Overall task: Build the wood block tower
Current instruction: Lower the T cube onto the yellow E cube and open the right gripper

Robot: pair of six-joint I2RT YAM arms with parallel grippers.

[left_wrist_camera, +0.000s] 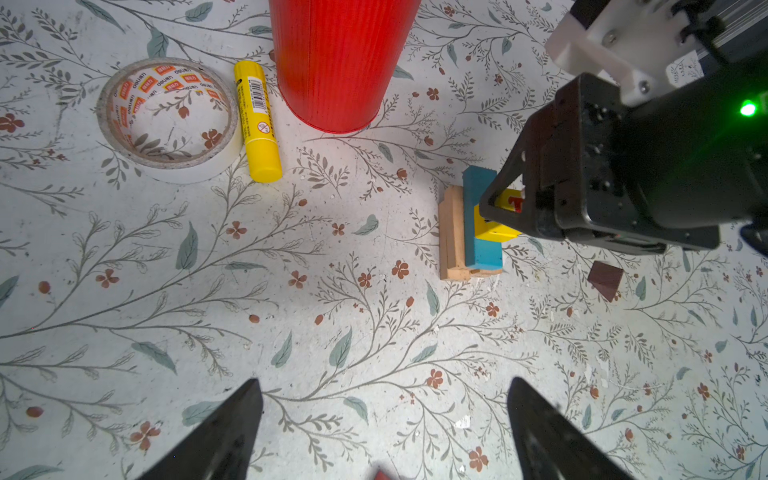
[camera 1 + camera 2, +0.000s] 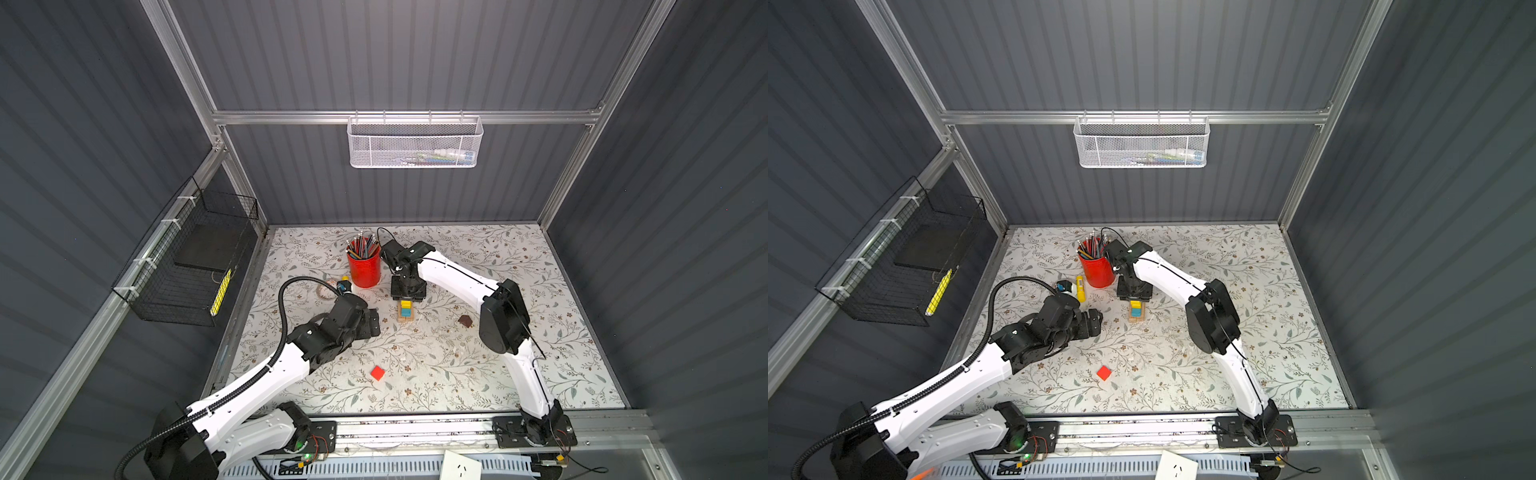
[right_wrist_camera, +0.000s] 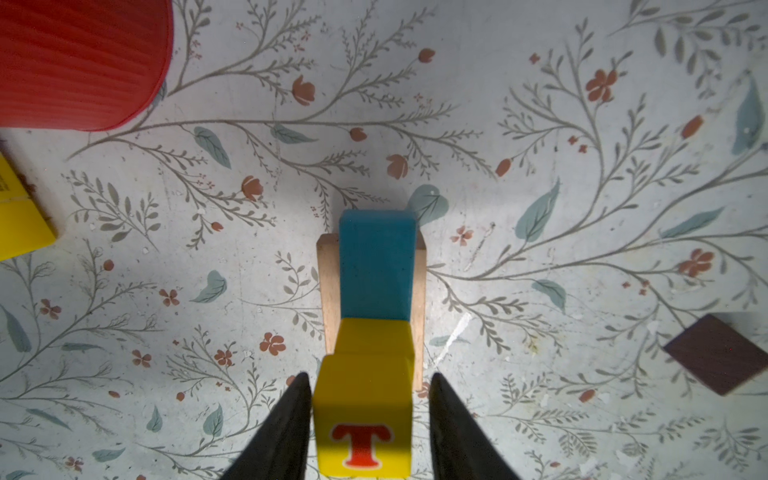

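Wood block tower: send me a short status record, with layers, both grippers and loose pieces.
base: tan wooden planks, flat on floral-patterned table
middle: blue wooden plank on them
top: yellow wooden cube, then red-lettered yellow wooden cube uppermost
right gripper: open, jaws flanking the red-lettered cube
left gripper: open, empty
loose: red wooden cube, dark brown roof-shaped piece, both on table

Yellow cubes (image 3: pixel 362 419) two; blue plank (image 3: pixel 377 266) one; red cube (image 2: pixel 377 372) one.
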